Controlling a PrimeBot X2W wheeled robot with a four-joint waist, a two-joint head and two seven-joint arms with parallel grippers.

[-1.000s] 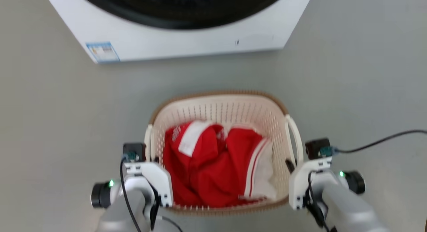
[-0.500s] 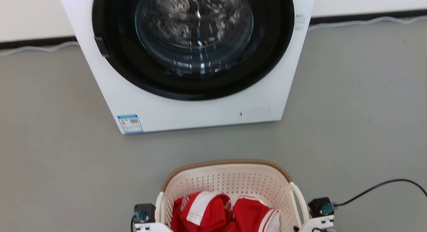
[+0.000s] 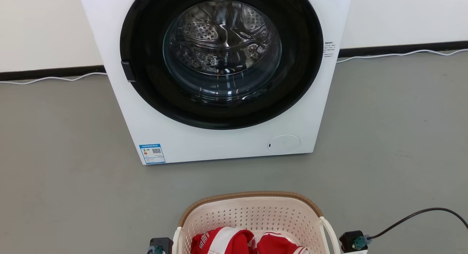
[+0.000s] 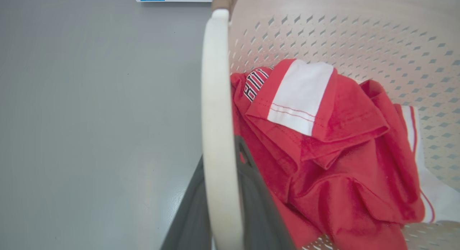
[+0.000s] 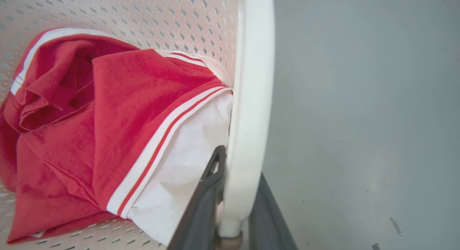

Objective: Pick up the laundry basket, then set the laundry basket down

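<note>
The laundry basket [image 3: 252, 212], cream-white and perforated with a brown rim, sits low in the head view in front of the washer. It holds a red and white garment [image 4: 323, 135]. In the left wrist view my left gripper [image 4: 221, 160] is shut on the basket's left white handle [image 4: 215, 91], one dark finger on each side. In the right wrist view my right gripper [image 5: 239, 171] is likewise shut on the right handle [image 5: 251, 81]. Whether the basket rests on the floor or hangs above it cannot be told.
A white front-loading washer [image 3: 219, 144] with a round glass door stands just beyond the basket on the grey floor [image 3: 55, 173]. A black cable [image 3: 420, 213] runs off to the right. A thin white cable [image 3: 402, 54] lies along the wall.
The head camera has tilted upward: the washer now takes up the upper picture and the basket has slid to the bottom edge. Only the tops of both grippers still show at the picture's bottom edge.
</note>
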